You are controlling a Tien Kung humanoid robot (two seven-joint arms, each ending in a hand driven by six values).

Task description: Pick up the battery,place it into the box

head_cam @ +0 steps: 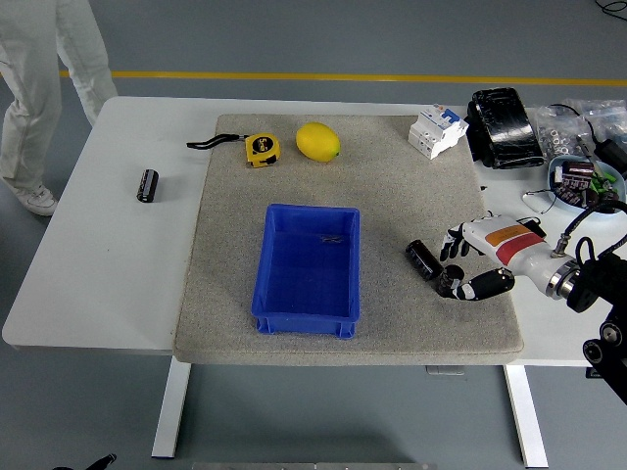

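It looked like a workshop or test lab: grey floor [294, 39] with a yellow line [343, 76] painted across it, a white table [98, 255] on plain metal legs [172, 406]. Circuit breakers [437, 130], a tape measure [261, 149] and tangled cables [578, 162] sat about, and a person [39, 88] in white overalls stood nearby.

White table [98, 255]: grey mat [372, 196] centre, battery [147, 184] left, clutter [549, 137] right
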